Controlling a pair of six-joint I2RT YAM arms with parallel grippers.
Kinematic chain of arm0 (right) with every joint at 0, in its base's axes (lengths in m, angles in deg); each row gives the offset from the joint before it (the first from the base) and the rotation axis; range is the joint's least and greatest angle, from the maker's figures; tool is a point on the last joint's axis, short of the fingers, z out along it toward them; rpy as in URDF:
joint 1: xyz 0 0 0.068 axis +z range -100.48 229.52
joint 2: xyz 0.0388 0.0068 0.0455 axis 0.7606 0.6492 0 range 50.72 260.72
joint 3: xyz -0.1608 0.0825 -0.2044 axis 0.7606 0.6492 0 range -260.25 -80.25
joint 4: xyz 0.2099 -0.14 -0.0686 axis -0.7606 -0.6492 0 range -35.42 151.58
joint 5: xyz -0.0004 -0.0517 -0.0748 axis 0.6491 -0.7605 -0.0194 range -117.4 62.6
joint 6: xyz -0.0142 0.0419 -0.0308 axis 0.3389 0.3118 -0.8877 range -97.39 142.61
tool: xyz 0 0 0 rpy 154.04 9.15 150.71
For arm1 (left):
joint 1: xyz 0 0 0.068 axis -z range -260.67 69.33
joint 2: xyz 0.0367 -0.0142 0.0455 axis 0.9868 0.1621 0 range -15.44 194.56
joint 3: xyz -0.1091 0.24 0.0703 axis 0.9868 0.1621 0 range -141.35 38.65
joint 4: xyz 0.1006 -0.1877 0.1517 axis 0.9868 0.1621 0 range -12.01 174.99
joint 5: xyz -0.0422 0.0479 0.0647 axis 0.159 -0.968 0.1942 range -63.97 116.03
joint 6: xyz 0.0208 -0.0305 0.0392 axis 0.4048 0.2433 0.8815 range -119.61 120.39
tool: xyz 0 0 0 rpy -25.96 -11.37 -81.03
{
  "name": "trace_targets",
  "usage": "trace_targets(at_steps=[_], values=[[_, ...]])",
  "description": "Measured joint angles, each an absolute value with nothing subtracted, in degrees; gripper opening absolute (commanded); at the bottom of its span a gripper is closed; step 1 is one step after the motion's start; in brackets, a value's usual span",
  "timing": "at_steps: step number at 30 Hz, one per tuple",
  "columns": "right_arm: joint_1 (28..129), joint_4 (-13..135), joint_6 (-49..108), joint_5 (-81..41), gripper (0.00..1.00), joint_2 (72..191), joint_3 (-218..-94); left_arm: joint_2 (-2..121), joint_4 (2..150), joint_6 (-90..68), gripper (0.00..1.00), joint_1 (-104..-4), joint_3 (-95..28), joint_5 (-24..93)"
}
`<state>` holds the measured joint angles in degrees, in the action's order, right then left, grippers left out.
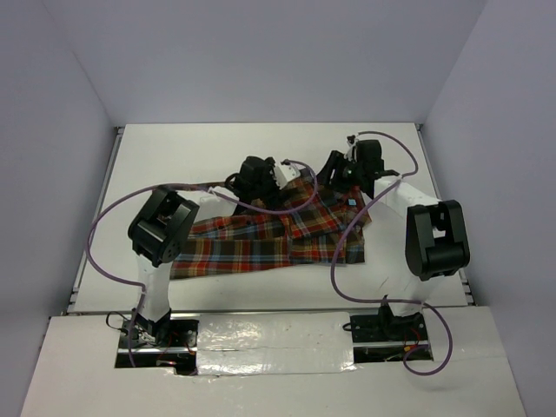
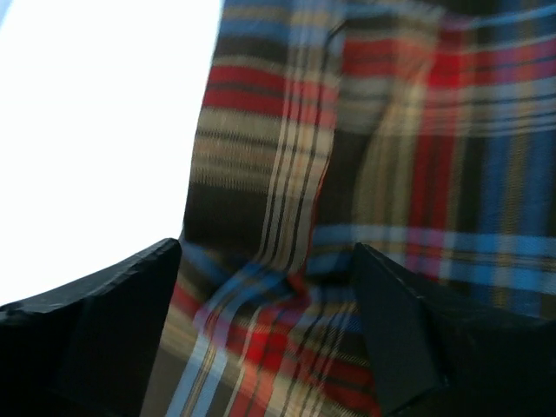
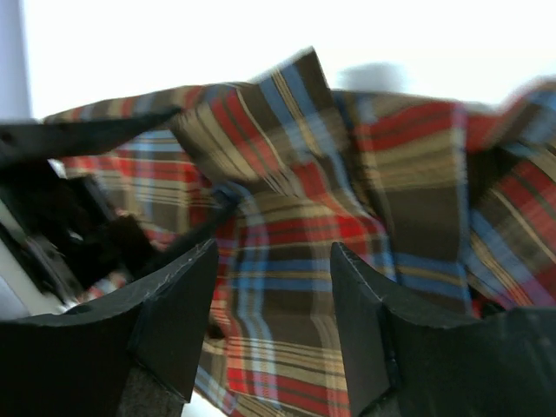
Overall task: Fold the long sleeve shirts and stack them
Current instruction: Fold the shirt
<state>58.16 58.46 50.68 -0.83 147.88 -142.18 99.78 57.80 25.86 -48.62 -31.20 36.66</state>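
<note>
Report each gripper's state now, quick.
Left gripper: open, jaws apart over the plaid shirt.
Right gripper: open, over the same shirt.

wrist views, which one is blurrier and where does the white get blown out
left wrist: the table is blown out to flat white, the plaid shirt looks soft, and the left pincer shows only as dark shapes without detail; right wrist: the background above the cloth is overexposed too, and the checks smear most toward the right edge; top external: evenly lit and sharp, with only soft shadows.
</note>
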Motion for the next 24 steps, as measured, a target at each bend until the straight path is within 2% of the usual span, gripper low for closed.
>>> trace_targets(at_steps=[2, 11, 17, 23, 24], values=[[58.16, 57.3, 50.66, -2.97, 0.59, 147.03, -141.11, 99.78, 61.21, 23.26, 0.99, -49.08, -32.64, 34.04], [58.16, 49.39, 49.77, -9.31, 0.58, 136.72, -132.28, 96.89, 78.92, 12.42, 0.99, -50.37, -42.67, 31.07], [58.12, 46.59, 48.02, -12.13, 0.63, 139.21, -132.09, 90.29, 85.52, 7.59, 0.99, -48.77, -39.04, 32.66], [58.1, 45.72, 45.31, -13.05, 0.61, 140.89, -131.87, 90.21, 89.08, 5.69, 0.99, -47.92, -38.82, 32.71], [58.1, 45.94, 45.09, -13.03, 0.6, 140.87, -131.61, 90.21, 89.1, 5.71, 0.97, -47.96, -38.69, 32.77]])
